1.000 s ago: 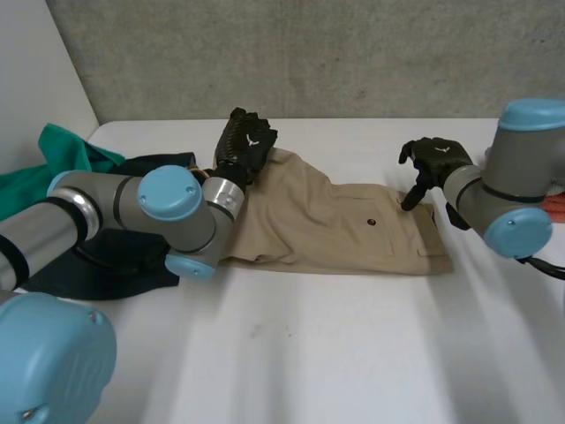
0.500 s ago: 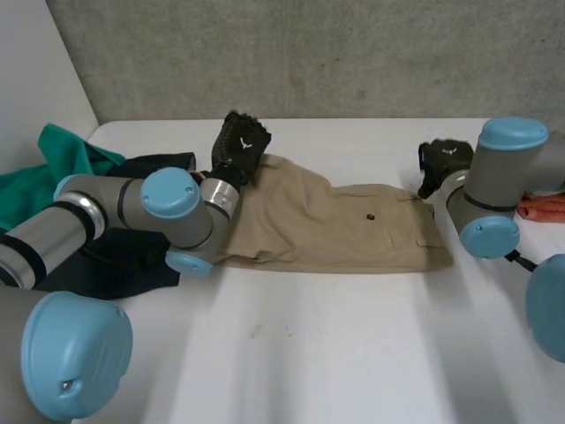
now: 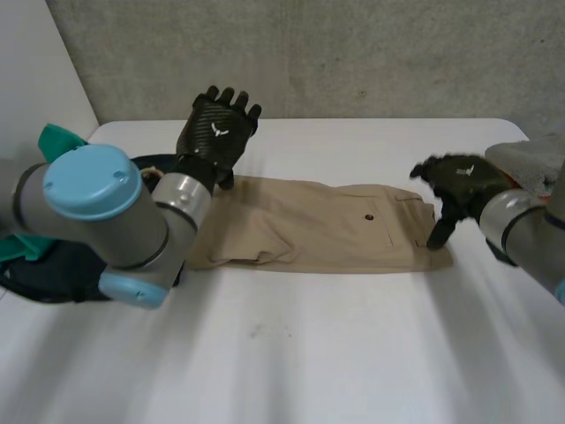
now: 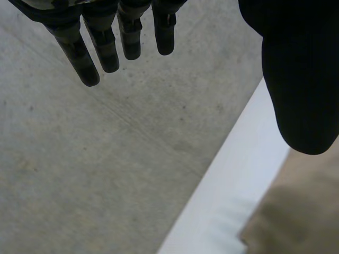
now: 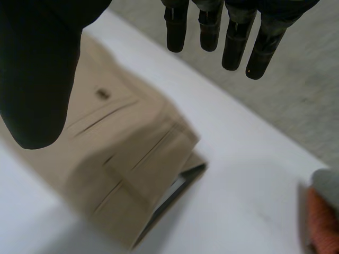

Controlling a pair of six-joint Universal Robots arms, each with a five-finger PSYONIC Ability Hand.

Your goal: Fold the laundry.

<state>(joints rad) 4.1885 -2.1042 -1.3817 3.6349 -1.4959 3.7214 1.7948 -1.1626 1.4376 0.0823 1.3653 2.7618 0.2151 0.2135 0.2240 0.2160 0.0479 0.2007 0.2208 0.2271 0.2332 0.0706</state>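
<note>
- left hand (image 4: 299, 79) open: fingers (image 4: 79, 58) straight and spread, thumb well apart from them, nothing held
- behind the fingers: grey concrete wall (image 4: 95, 174)
- white table (image 4: 228, 196) edge runs diagonally below the wall
- corner of the tan trousers (image 4: 302, 211) lies on the table, under the thumb; contact between them can't be told

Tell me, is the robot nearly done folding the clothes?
Not nearly. The tan trousers lie flat in a long strip, seemingly folded lengthwise. Both the left hand and right hand are open, holding nothing. The dark and green clothes wait in a heap.
</note>
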